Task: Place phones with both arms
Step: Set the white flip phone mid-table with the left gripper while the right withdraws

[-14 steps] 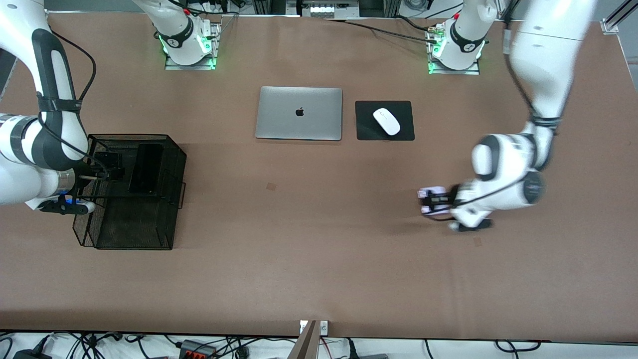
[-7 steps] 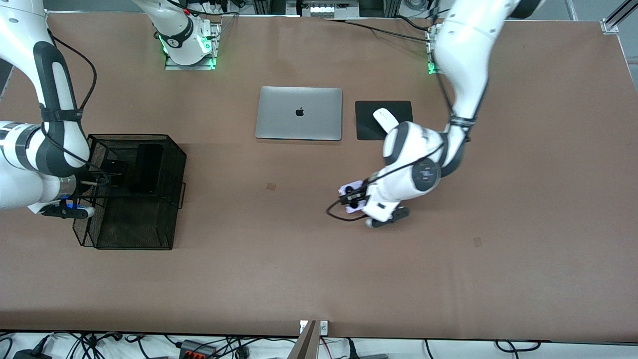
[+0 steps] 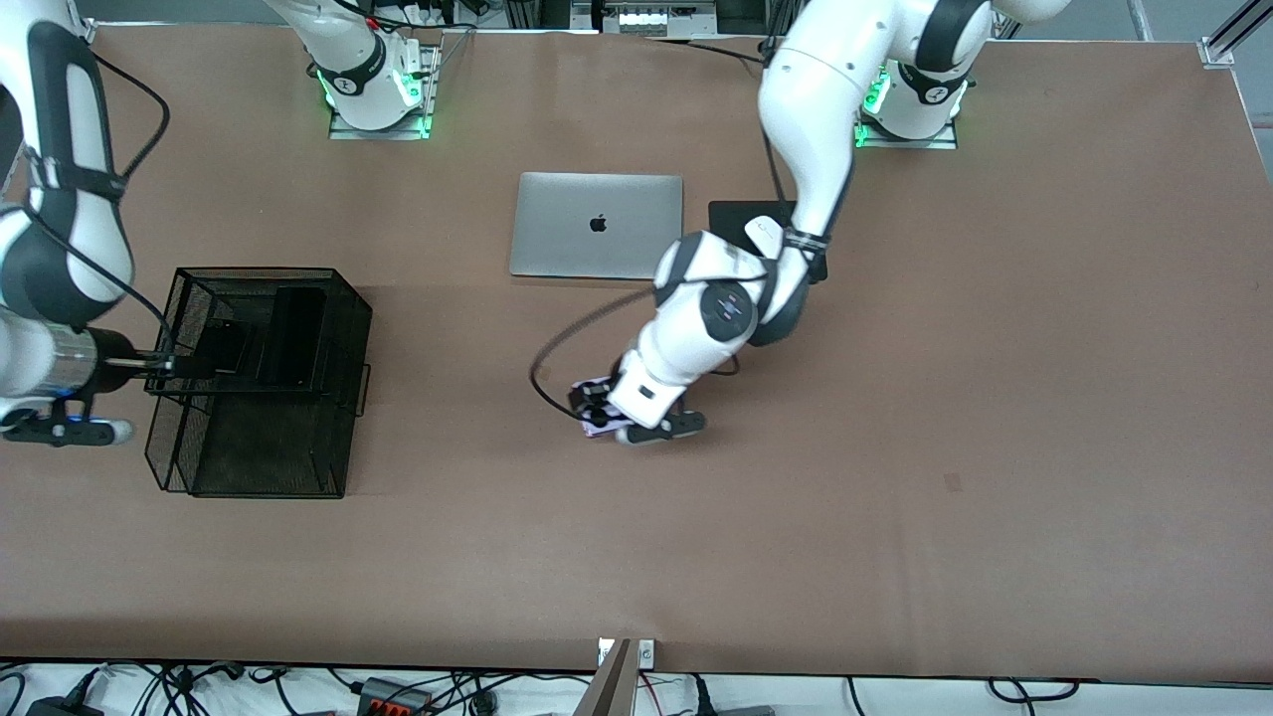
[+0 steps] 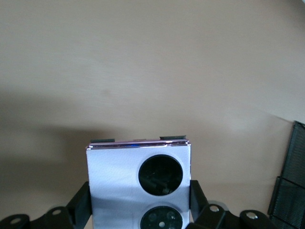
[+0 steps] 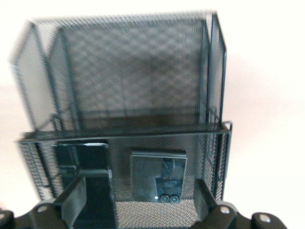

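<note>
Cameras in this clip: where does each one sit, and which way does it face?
Front view: high across the table, facing both arms' bases; shows the mesh organizer, laptop, both arms.
Left wrist view: on the left arm, looking past its fingers at the lilac-white phone they hold.
Right wrist view: on the right arm, looking into the organizer at the small black phone.
Shared: organizer, lilac-white phone.

Left gripper [image 3: 594, 410] carried lilac-white phone [image 3: 597, 426] toward basket [image 3: 338, 298] (mid-table), right gripper [image 3: 164, 366] withdrawn, jaws parted

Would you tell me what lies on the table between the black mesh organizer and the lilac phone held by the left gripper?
Nothing: in the front view, only bare brown table separates the mesh organizer from the lilac phone in the left gripper.
</note>
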`<state>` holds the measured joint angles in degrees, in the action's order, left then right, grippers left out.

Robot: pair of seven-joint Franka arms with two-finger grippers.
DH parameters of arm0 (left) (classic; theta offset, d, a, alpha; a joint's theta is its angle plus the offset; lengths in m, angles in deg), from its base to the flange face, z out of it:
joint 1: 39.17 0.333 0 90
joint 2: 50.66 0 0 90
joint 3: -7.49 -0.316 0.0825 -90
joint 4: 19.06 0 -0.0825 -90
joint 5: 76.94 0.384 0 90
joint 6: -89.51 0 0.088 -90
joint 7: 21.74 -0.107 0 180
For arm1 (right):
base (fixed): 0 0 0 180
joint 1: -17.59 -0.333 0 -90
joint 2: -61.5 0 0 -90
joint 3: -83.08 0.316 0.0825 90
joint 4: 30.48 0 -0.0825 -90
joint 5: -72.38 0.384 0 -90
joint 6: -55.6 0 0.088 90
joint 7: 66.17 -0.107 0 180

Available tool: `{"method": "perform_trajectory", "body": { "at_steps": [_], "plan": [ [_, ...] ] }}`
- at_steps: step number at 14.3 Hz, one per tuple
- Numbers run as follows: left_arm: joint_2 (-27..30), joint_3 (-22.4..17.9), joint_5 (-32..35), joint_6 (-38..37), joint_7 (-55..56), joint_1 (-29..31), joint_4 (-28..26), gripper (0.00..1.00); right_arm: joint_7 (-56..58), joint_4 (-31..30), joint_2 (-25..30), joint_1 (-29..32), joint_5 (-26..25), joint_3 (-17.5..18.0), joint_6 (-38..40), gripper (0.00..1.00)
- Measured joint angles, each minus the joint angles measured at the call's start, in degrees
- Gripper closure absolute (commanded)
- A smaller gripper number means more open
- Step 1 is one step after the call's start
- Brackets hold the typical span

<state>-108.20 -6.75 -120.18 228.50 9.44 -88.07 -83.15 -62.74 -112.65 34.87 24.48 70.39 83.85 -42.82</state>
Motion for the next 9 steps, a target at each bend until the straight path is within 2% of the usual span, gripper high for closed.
{"method": "perform_trajectory", "body": {
  "at_steps": [2, 7, 9],
  "plan": [
    [-2.11, -1.59, -0.07, 1.78, -3.0, -2.85, 1.13, 0.69, 0.0, 2.82, 0.55, -0.45, 0.0, 1.17, 0.04, 0.0],
    [-7.7, -9.94, -2.21, 2.3, -4.96, -10.86, 4.33, 0.68, -0.03, 5.14, 0.65, -2.95, -0.01, 1.71, -0.7, 0.0],
    [-8.67, -11.59, -2.23, 2.3, -5.35, -11.8, 4.62, 0.63, -0.08, 5.14, 0.63, -3.62, -0.01, 1.71, -1.77, 0.0]
  ]
}}
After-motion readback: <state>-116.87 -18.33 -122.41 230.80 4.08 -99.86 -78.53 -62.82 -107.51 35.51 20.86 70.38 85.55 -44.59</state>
